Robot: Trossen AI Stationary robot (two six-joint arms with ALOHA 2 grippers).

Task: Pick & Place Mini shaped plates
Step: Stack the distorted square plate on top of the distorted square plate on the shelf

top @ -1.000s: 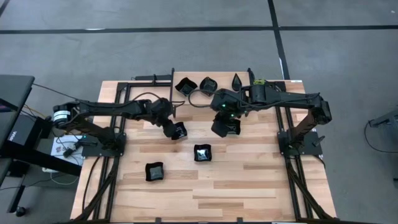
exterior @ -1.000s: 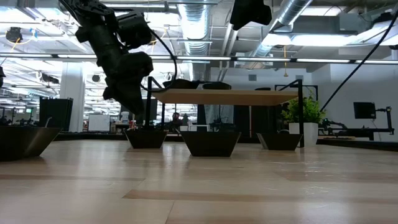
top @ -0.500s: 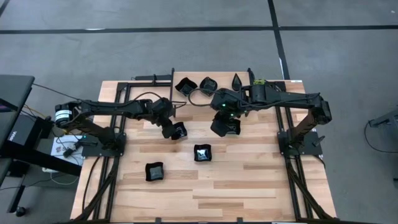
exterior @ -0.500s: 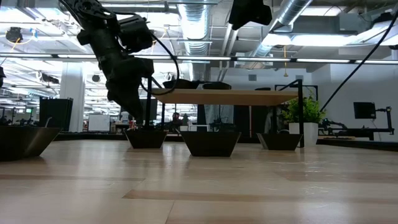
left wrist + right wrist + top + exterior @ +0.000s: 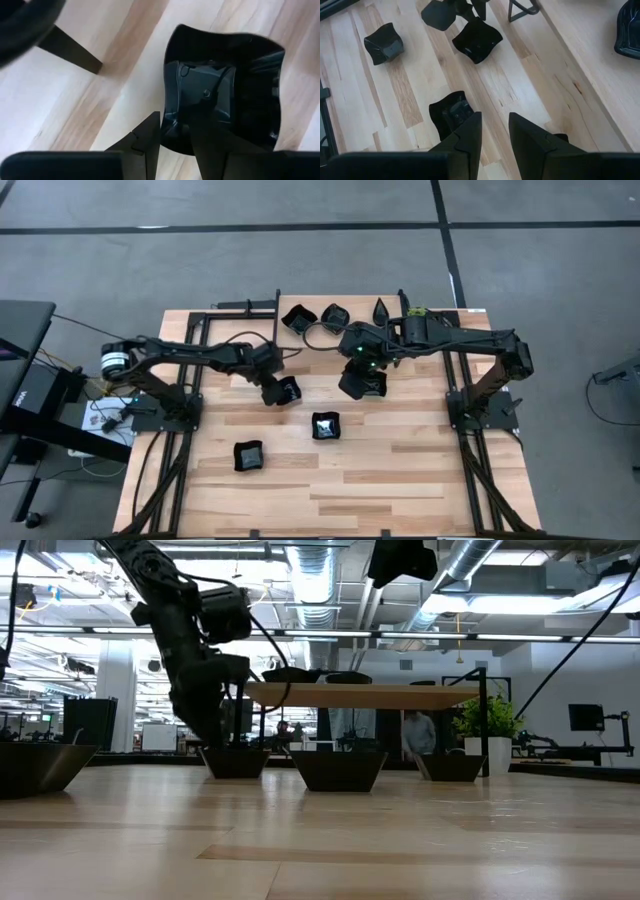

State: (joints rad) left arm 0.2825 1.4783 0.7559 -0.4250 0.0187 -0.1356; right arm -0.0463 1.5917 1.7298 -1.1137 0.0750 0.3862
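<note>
Left gripper (image 5: 272,392) part open at rim of square plate (image 5: 287,390) at table centre. Right gripper (image 5: 352,383) narrowly parted, nothing seen held, plate (image 5: 370,384) beside it. Plates (image 5: 324,425) scattered; placing judged unfinished.

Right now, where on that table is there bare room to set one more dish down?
The near strip of the table, below the two lower plates, is bare. It is crowded mid-table, around both arms, and along the far edge.
</note>
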